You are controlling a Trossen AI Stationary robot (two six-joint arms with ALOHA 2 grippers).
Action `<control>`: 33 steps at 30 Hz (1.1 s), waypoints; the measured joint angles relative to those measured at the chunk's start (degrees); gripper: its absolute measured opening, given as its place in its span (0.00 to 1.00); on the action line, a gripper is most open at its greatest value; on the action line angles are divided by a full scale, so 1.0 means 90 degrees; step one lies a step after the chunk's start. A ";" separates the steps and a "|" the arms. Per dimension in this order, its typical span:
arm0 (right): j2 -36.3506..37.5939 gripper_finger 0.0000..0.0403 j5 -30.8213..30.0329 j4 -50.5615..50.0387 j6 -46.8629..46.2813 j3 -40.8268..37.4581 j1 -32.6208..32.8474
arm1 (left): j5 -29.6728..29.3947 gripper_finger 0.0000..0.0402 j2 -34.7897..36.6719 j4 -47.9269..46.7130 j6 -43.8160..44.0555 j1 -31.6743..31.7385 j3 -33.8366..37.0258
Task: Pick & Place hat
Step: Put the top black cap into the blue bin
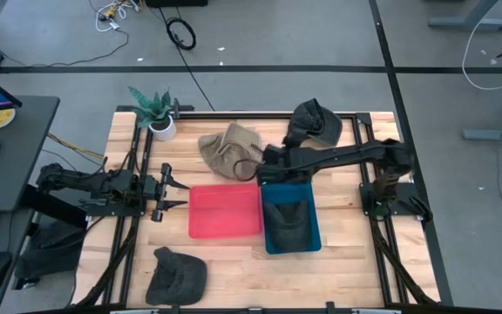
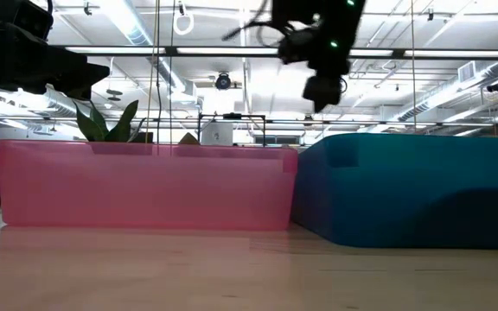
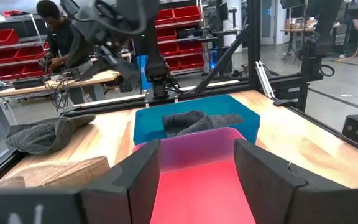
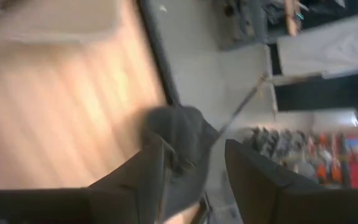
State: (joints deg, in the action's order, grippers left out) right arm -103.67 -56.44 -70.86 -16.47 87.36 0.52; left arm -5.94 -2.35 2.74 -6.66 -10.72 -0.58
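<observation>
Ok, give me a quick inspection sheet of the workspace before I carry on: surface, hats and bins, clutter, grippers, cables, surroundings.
Surface: wooden table inside a black frame.
Job's things: one dark hat lies in the blue bin; red bin beside it holds nothing; tan hat, dark hat at back and dark hat at front lie on the table.
Clutter: potted plant at the back left corner.
Grippers: left gripper open, beside the red bin; right gripper open, by the dark hat at back.
Cables: black coil on the floor behind.
Surroundings: person at a bench, red-bin shelves behind.
</observation>
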 joint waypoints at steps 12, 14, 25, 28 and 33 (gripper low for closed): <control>0.2697 0.42 0.1052 0.3145 0.0847 -0.3263 -0.0947 | 0.0000 0.52 0.0002 0.0000 0.0000 0.0000 -0.0002; 0.2981 0.42 0.1253 0.3839 0.1102 -0.3751 -0.1144 | 0.0000 0.52 0.0000 0.0000 0.0000 0.0000 -0.0001; 0.3566 0.42 0.3170 0.6199 0.1275 -0.5230 -0.2720 | 0.0000 0.52 0.0000 0.0000 0.0000 0.0000 -0.0002; 0.3562 0.42 0.3482 0.6375 0.1378 -0.5363 -0.2973 | 0.0000 0.52 0.0000 0.0000 0.0000 0.0000 -0.0002; 0.3559 0.42 0.3623 0.6515 0.1315 -0.5417 -0.3269 | 0.0000 0.52 0.0000 0.0000 0.0000 0.0000 -0.0001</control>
State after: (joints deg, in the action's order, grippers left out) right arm -71.64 -23.83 -12.22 -4.63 38.61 -28.90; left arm -5.93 -2.35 2.74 -6.66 -10.72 -0.59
